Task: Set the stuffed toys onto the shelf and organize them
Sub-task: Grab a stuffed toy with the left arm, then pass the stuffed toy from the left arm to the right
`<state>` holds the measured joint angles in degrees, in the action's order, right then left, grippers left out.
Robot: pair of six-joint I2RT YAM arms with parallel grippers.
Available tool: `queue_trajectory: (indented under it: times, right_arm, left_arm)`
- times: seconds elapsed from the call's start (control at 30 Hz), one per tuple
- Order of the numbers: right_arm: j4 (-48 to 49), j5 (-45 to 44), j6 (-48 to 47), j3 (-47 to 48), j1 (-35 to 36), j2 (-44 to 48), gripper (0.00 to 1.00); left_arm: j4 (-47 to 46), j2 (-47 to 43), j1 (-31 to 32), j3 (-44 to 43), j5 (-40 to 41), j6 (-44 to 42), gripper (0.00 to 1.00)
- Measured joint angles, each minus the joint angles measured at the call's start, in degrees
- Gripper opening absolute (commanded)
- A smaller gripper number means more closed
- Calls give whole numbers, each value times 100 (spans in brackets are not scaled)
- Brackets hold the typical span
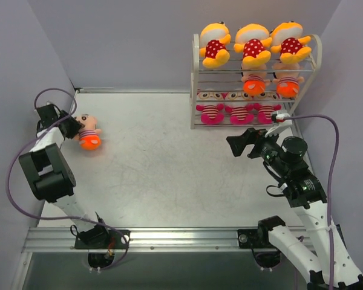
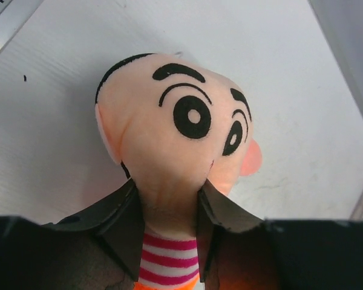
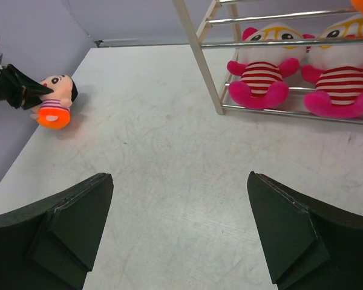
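Observation:
A peach-faced stuffed toy point(image 1: 88, 131) with a striped shirt and orange bottom lies at the table's far left. My left gripper point(image 1: 73, 125) is shut on its neck. In the left wrist view both fingers point(image 2: 118, 217) press into the neck below the head point(image 2: 181, 121). The white wire shelf point(image 1: 195, 78) stands at the back right. It holds three yellow-orange dolls point(image 1: 252, 45) on top, two orange-bottomed dolls point(image 1: 254, 83) on the middle tier and three pink-striped dolls point(image 1: 239, 110) on the lowest. My right gripper point(image 1: 245, 144) hangs open and empty in front of the shelf.
A grey wall point(image 1: 24, 60) rises directly behind the left gripper and the doll. Another wall stands to the right of the shelf. A metal rail point(image 1: 169, 238) runs along the near edge between the arm bases. The right arm's purple cable point(image 1: 327, 121) loops beside the shelf.

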<state>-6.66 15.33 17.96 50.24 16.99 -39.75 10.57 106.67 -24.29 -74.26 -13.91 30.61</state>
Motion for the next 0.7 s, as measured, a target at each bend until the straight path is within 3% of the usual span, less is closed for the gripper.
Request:
queue_trajectory:
  times: [0.23,0.7]
  right_arm:
    - [160,166,258,-50,564,-708,99]
    - [1725,-1325,772,-367,3462,-2382,96]
  left_arm:
    - [57,-1871,330,997,214,756,17]
    - [586,-4983,2243,2430,688,1622,16]
